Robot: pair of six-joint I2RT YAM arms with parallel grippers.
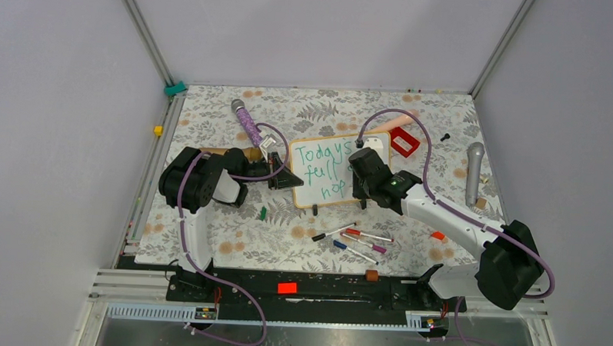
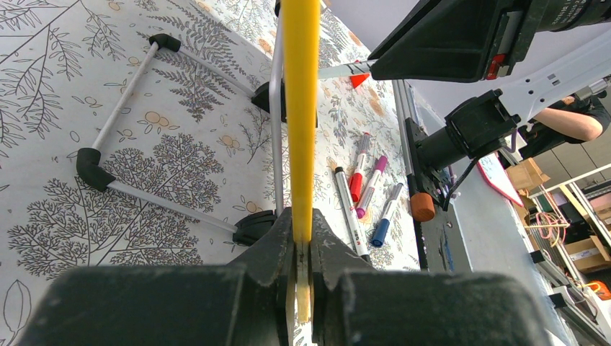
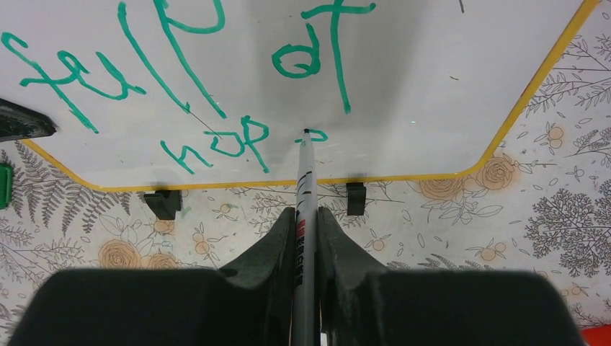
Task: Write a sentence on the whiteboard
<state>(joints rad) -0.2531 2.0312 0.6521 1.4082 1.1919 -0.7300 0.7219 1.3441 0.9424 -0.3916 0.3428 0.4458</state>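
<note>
Writing nears its end: our right hand point(image 3: 305, 216), clamped on the marker point(image 3: 305, 176), sets the tip on the whiteboard point(image 1: 310, 192), propped on the desk point(image 1: 209, 243), just after "hop". Our left hand point(image 2: 302, 222) clamps its frame. Next, we judge, comes the closing "e".

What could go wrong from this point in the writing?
1. The marker tip is at the last line, close to the bottom edge of the board; a stroke could run onto the frame.
2. The left jaws pinch only the board's edge, so pen pressure might pivot or slip it, skewing the letters.
</note>
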